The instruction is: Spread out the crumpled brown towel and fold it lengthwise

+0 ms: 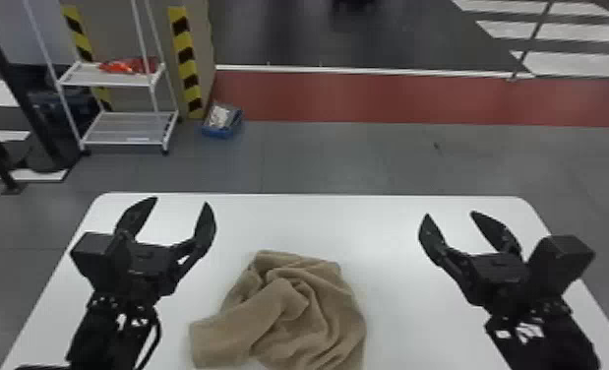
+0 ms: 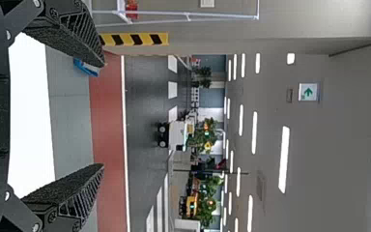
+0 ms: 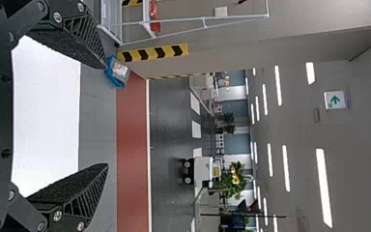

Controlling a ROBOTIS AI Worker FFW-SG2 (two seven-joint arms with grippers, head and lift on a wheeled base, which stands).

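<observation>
- Two black posts (image 1: 20,93) are seen at the far left of the head view, beyond the counter.
- One white rack (image 1: 121,129) is placed on the floor behind, with two shelves shown; a red-orange item (image 1: 126,65) is held on the upper one.
- Two yellow-and-black striped strips (image 1: 185,59) are seen by the rack, one through its frame and one to the right.
- One white counter (image 1: 308,216) is spread across the lower part of the head view.
- One left tool (image 1: 181,200) is held above the left part of the counter; its two fingers are spread wide apart, as is also shown in the left wrist view.
- One blue box (image 1: 217,133) is set on the floor beyond the counter, just right of the strips.
- One brown towel (image 1: 288,315) is laid in a crumpled heap on the counter, between the two tools and nearer the left one. Several folds are bunched in it, one flatter flap is turned toward the left, and its near part is cut off by the bottom edge.
- One right tool (image 1: 450,214) is held above the right part of the counter, well apart from the towel; its two fingers are spread wide.
</observation>
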